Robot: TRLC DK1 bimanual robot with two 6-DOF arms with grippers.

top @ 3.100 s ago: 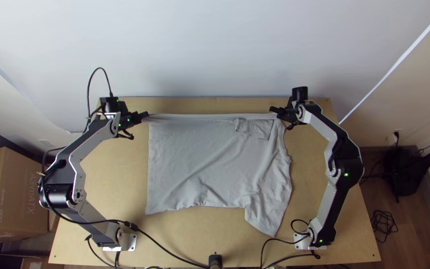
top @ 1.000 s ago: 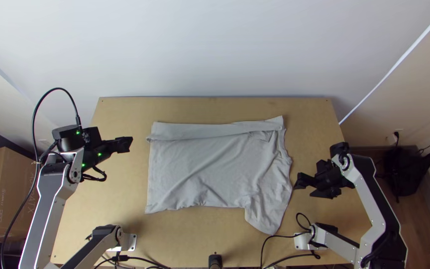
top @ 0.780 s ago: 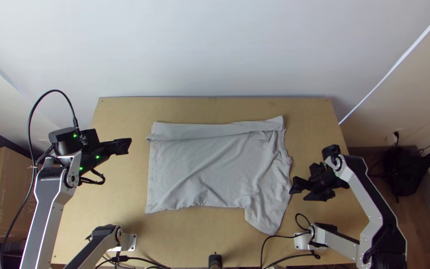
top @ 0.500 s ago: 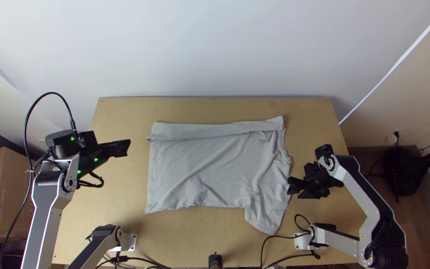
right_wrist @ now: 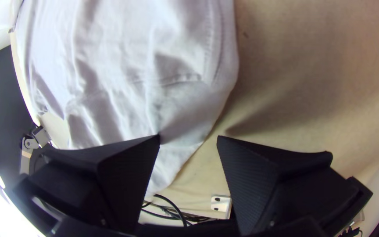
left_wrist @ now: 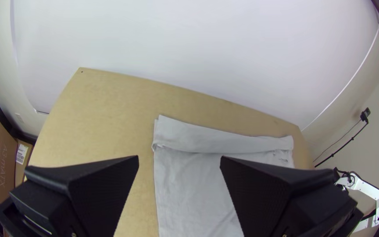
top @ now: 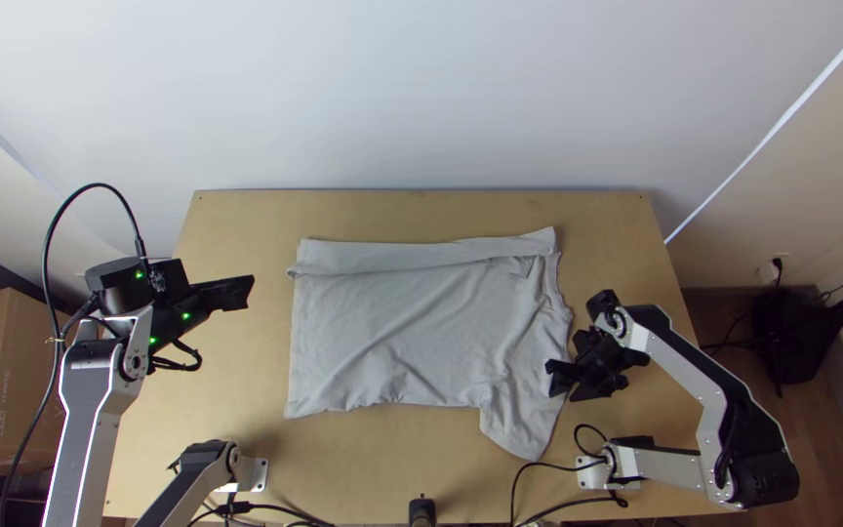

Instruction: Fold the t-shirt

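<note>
The light grey t-shirt (top: 412, 327) lies mostly spread on the table, its far edge folded over in a strip; one sleeve (top: 524, 420) points toward the near edge. In the top view my left gripper (top: 238, 291) is left of the shirt, apart from it. My right gripper (top: 560, 379) is at the shirt's right edge, beside the sleeve. The left wrist view has my left gripper (left_wrist: 180, 160) open with nothing between its fingers, the shirt (left_wrist: 194, 188) beyond. In the right wrist view my right gripper (right_wrist: 188, 139) stands open over the shirt's edge (right_wrist: 176, 109).
Bare wooden table (top: 421, 210) borders the shirt on its far side. Black cables (top: 539, 478) run along the near edge between the arm bases, with a black post (top: 421, 511) at the middle. A cardboard box (top: 12, 381) stands left of the table.
Both grippers have let go of the shirt's far edge, now a folded strip. The left gripper drew back to the left; the right came nearer, swung out, then moved left to the shirt's side.
</note>
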